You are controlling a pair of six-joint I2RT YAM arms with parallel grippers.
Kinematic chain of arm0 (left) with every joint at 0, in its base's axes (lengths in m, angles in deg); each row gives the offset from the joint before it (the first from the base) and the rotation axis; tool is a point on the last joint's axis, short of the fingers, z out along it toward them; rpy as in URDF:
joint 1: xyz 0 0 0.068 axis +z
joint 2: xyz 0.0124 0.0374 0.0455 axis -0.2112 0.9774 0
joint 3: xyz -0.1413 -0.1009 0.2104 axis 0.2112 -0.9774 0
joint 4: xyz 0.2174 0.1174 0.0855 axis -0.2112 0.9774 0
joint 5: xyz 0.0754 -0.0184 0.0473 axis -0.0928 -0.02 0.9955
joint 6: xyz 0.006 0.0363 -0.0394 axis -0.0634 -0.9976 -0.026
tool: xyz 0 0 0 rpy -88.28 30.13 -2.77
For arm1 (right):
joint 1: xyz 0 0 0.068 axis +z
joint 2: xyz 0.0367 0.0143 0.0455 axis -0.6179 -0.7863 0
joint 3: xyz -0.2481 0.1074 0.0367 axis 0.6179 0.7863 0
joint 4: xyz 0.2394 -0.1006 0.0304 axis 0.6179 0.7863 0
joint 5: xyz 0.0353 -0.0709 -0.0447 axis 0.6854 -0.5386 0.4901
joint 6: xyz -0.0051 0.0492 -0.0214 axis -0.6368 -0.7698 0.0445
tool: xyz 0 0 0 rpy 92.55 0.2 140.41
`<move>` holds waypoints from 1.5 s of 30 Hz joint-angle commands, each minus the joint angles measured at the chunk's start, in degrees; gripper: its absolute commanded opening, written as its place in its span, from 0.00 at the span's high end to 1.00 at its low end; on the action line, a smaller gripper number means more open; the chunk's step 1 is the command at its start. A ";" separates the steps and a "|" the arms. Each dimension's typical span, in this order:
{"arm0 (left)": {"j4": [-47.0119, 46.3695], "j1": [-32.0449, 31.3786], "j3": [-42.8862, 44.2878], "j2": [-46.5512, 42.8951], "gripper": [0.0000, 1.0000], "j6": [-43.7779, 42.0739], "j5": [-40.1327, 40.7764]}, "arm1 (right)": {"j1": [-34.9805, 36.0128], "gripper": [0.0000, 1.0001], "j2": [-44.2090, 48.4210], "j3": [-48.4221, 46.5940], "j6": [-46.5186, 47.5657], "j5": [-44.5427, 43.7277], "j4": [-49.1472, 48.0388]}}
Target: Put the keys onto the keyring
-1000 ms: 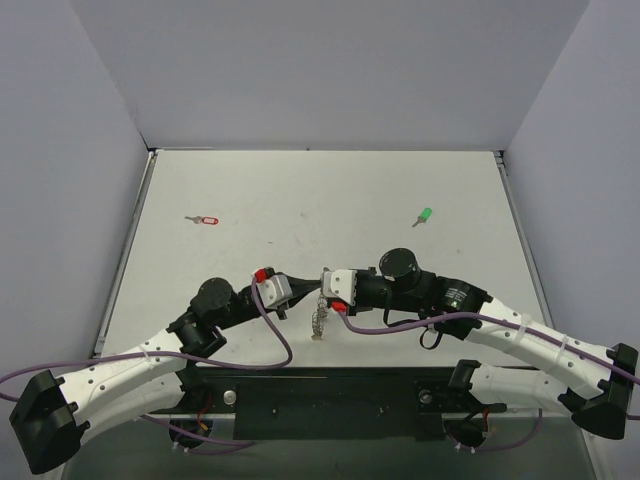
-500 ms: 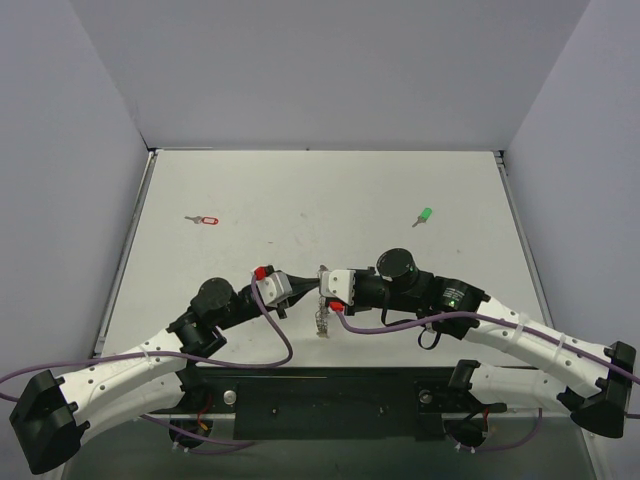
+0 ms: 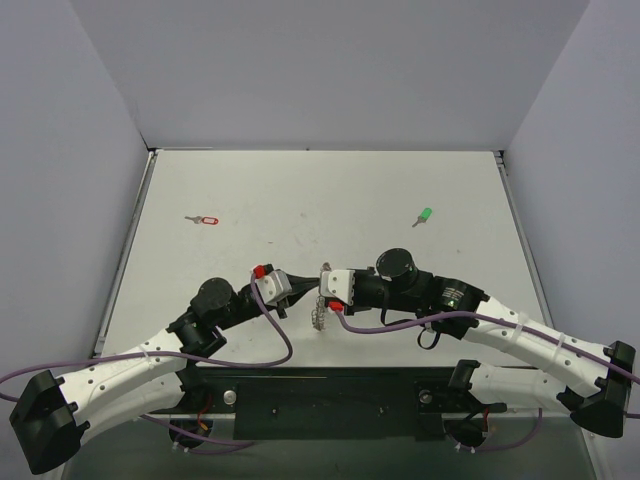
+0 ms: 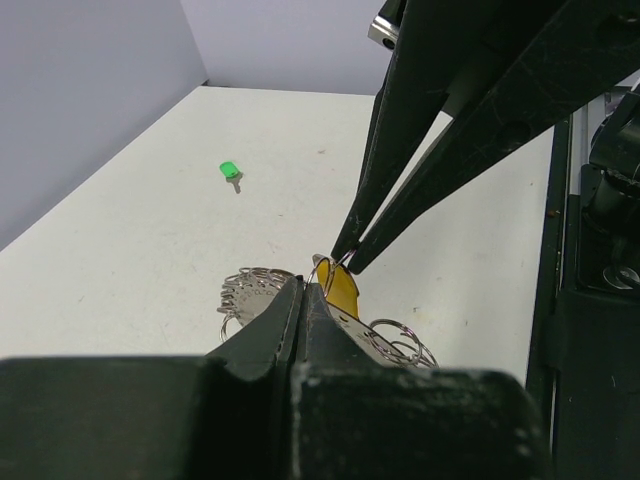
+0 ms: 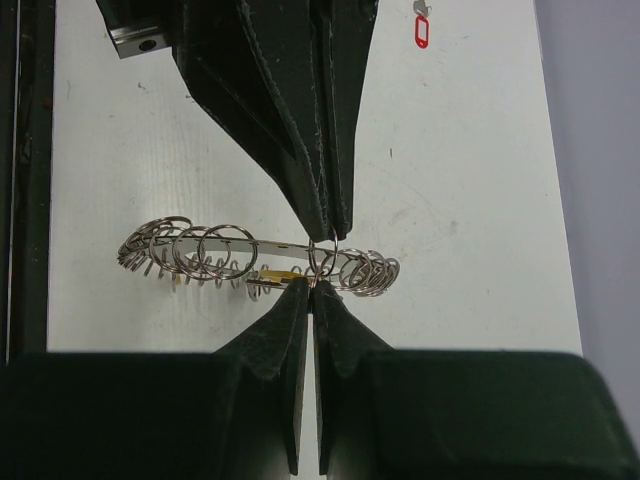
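The keyring, a silver band strung with many small wire rings, hangs level between my two grippers above the table's near middle. My left gripper is shut on one small ring of it. My right gripper is shut on the opposite side of that same ring, tip to tip with the left. A yellow-headed key hangs right at the pinch point. A green-headed key lies far right on the table, and a red-headed key far left.
The white table is walled by grey panels at the back and both sides. A black rail runs along the near edge under the arms. Purple cables loop off both wrists.
Both grippers and the keyring have stayed in about the same place. Both grips stay shut.
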 commanded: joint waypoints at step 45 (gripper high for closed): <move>-33.14 4.84 -5.60 -0.49 1.00 27.95 15.52 | 2.37 1.00 -3.13 1.78 -1.29 -2.72 -12.59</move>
